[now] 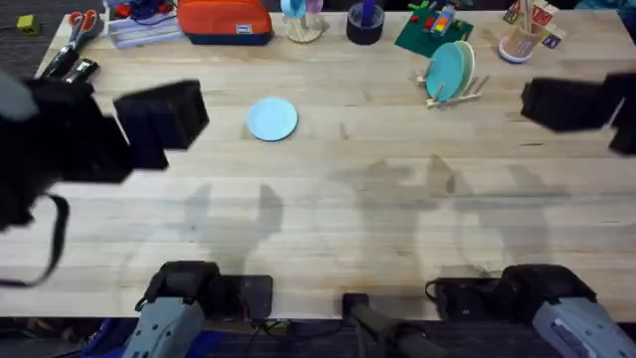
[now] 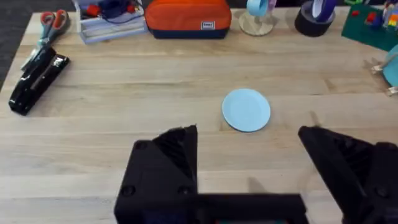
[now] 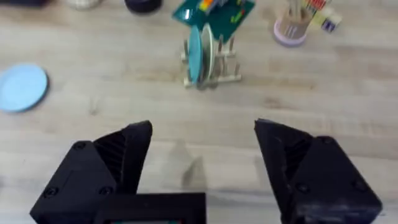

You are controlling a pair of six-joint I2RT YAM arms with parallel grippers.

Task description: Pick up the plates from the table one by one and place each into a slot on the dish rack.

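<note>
Plate [image 1: 271, 118] sits flat on the table [image 1: 348, 229], toward the far edge and left of centre, pale sky-blue and alone on the bare planks. Dish rack [image 1: 452, 88] stands toward the far edge, right of centre, already carrying a teal plate [image 1: 447, 68] on edge between its dowels. Left gripper [image 2: 249, 168] hangs above the table to the left of the pale plate, fingers spread wide and holding nothing. Right gripper [image 3: 202, 165] is released too, wide apart and empty, looking toward the rack from the near side.

Here's the worry: that plate lies flush on the wood, so a finger may skid over the rim and shove it toward the orange pouch [image 1: 225, 22] instead of getting under. And at the rack, a tilted approach could knock the teal plate or nudge the light rack itself.
</note>
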